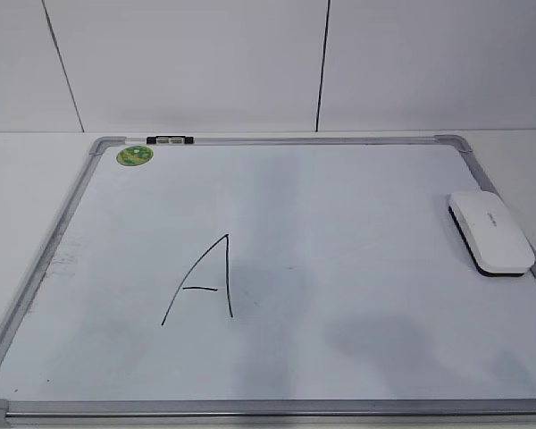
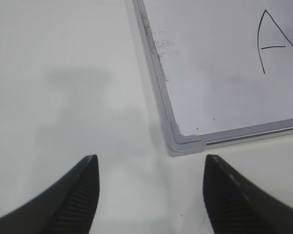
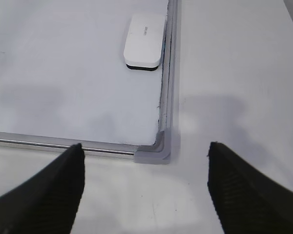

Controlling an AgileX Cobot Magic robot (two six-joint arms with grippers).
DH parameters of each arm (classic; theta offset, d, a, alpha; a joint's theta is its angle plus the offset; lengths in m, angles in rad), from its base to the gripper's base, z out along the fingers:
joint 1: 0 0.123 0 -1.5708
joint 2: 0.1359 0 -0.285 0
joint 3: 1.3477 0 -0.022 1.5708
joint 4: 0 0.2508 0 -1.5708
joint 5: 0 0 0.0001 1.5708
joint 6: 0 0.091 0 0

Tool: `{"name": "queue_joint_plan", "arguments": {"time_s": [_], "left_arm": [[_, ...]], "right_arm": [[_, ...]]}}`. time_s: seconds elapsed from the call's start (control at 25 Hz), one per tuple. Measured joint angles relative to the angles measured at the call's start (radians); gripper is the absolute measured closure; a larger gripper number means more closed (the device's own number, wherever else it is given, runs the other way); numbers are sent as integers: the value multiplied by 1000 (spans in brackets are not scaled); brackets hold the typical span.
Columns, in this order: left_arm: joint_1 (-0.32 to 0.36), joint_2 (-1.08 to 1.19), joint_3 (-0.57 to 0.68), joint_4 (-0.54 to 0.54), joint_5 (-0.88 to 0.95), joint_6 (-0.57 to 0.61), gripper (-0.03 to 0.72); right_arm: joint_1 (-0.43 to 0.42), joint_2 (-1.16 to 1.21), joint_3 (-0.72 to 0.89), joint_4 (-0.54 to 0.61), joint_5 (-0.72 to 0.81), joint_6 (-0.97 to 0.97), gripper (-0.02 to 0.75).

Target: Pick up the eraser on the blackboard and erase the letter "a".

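Eraser (image 1: 490, 231) is lying at the blackboard's (image 1: 277, 407) right edge; both the left gripper (image 2: 151, 195) and the right gripper (image 3: 145, 187) are hovering spread, empty, near its front corners.

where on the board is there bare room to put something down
Bare: the wide stretch between the letter and the eraser, and the strip along the near frame of the board. Taken: the right edge by the eraser, and the far left corner by the green sticker.

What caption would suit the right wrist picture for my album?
Open right gripper hovering over the grey-framed white blackboard's corner, white plastic eraser lying ahead beside the frame.
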Motion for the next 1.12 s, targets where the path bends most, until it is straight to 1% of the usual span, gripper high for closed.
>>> {"name": "queue_joint_plan", "arguments": {"time_s": [0.8, 0.96, 1.0, 1.12], "left_arm": [[0, -4, 1, 0, -1, 0, 202], [0, -55, 1, 0, -1, 0, 210], [0, -77, 1, 0, -1, -2, 198], [15, -141, 1, 0, -1, -2, 216]], "right_arm": [[0, -4, 0, 0, -2, -2, 143], [0, -4, 0, -2, -5, -2, 143], [0, -6, 0, -3, -5, -2, 143], [0, -6, 0, -8, -5, -2, 143]]}}
